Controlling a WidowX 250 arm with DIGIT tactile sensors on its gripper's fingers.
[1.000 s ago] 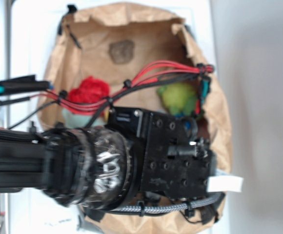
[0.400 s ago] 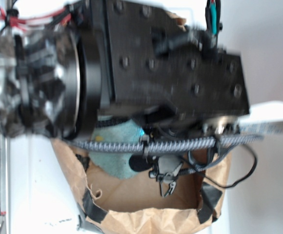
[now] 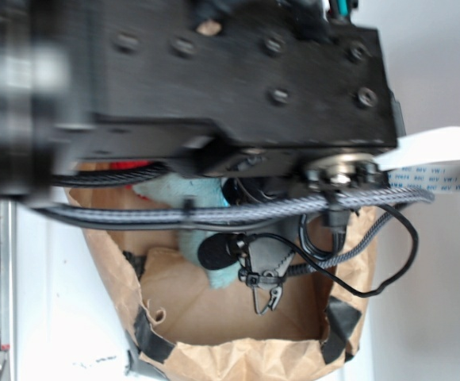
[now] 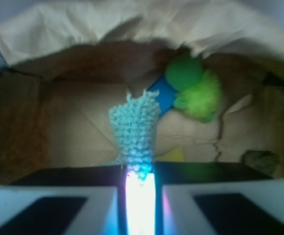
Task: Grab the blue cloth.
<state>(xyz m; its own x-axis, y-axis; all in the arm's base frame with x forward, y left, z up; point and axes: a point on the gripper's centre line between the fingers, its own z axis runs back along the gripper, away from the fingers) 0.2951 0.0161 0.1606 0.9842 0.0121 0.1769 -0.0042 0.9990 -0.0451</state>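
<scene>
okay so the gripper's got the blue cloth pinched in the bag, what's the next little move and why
Probably a slow, straight lift. In the wrist view the gripper is shut on a narrow fold of the blue cloth, which stands up from the fingers while its lower part trails toward the paper bag floor. The green fuzzy toy and small blue piece sit just behind, so rising gently should avoid dragging them.
</scene>
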